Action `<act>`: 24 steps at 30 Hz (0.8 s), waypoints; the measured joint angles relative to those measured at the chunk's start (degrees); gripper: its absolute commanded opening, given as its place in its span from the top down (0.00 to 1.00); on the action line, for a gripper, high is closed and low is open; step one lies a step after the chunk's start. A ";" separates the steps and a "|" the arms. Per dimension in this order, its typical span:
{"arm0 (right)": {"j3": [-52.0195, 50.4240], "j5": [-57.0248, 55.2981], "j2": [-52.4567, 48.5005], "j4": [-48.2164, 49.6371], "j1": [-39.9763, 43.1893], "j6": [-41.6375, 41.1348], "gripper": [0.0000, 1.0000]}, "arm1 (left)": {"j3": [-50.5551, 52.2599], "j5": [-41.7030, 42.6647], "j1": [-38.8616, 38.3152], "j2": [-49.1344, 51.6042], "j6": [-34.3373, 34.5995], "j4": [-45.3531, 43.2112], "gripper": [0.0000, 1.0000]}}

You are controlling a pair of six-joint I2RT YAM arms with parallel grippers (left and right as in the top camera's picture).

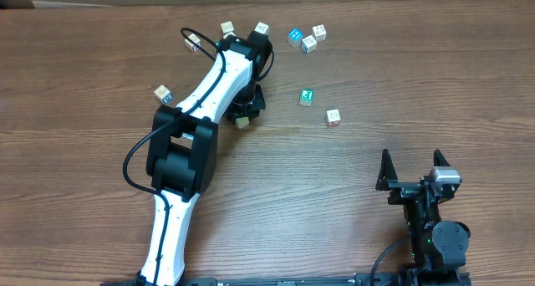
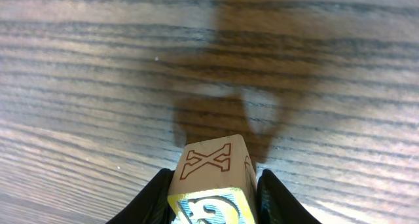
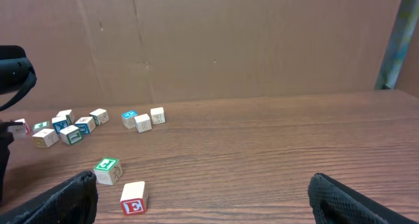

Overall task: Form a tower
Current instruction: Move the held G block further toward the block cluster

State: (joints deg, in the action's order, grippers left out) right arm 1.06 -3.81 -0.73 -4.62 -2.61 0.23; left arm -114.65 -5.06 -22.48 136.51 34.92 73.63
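The tower is not yet standing in any view I have; every cube I can see is single. The nearest thing to it is the X cube [image 2: 213,166], which my left gripper [image 1: 244,112] pinches between its two black fingers [image 2: 152,201], one pressed to each side, the red-outlined X face turned to the side. On the overhead it sits a little toward 11 o'clock from the middle of the table [image 1: 92,77]. From that cube, a green cube [image 1: 307,96] lies at about 2 o'clock and a red-lettered cube [image 1: 333,117] at 3 o'clock, both well apart from it. A blue cube [image 1: 294,37] and two pale ones cluster at 1 o'clock, and another pale cube [image 1: 163,93] lies at 10 o'clock. My right gripper [image 3: 200,201] waits at the table's 5 o'clock, jaws spread wide around nothing.
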 measured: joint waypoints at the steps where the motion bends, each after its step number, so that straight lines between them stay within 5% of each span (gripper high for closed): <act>1: 0.00 -0.02 0.00 0.00 0.00 -0.02 0.00 | 0.00 -0.07 0.00 0.00 -1.38 0.00 0.61; 8: 0.00 0.00 0.00 -0.02 0.00 -0.02 0.00 | 0.00 -0.20 0.00 0.00 -9.57 0.66 0.59; 12: 0.00 -0.02 0.00 -0.02 0.00 0.00 0.00 | 0.00 -0.33 0.00 0.00 -12.44 0.85 0.48; 24: 0.00 0.00 0.00 -0.02 0.00 0.00 0.00 | 0.00 -0.37 0.00 0.00 -8.28 -1.51 0.58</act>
State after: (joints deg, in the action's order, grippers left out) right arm 1.06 -3.81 -0.73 -4.64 -2.61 0.23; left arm -114.65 -5.43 -22.48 136.51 26.63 72.12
